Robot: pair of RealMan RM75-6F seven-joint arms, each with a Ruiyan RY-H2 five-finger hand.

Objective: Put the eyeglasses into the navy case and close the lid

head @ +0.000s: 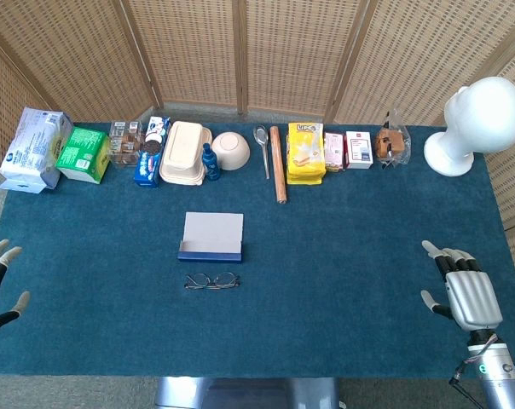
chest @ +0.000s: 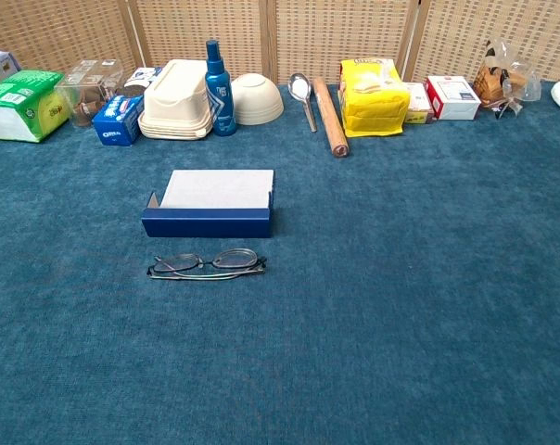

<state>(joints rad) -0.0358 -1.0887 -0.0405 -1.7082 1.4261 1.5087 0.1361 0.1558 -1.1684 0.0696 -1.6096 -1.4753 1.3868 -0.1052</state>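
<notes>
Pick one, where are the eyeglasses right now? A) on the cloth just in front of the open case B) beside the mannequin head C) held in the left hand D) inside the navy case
A: the eyeglasses lie folded on the blue cloth, just in front of the open navy case and apart from it; neither hand touches them.

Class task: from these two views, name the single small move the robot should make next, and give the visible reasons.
Probably bring the left hand in toward the eyeglasses. They lie folded on the cloth just in front of the navy case, whose lid already stands open. Both hands are open and holding nothing at the table's edges, and the right hand looks farther from the glasses.
</notes>
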